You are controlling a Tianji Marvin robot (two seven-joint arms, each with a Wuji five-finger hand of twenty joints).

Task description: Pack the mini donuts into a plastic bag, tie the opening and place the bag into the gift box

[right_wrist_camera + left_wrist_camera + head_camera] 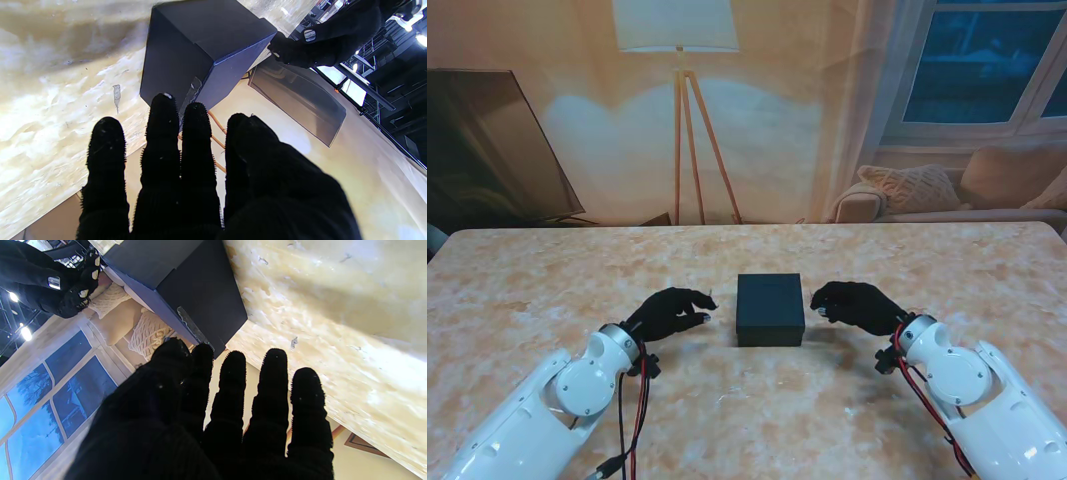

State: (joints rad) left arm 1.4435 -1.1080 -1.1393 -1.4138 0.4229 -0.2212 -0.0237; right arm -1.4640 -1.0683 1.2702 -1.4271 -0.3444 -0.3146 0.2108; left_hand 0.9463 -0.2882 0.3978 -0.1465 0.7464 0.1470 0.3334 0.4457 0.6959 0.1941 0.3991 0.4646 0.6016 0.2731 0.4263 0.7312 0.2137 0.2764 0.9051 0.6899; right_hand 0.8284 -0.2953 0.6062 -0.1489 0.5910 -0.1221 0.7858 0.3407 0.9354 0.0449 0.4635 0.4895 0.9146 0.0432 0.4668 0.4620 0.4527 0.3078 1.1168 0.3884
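Dark gift box [770,309], lid on, sits mid-table [547,290]. Left hand [670,311] and right hand [859,305] flank it, just beside, not touching. Both empty, fingers [273,380] extended and slightly spread.

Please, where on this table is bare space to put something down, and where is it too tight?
The table shows bare on the left beyond the left hand, on the right beyond the right hand, and on the far strip behind the gift box. It is tight between each hand and the box.
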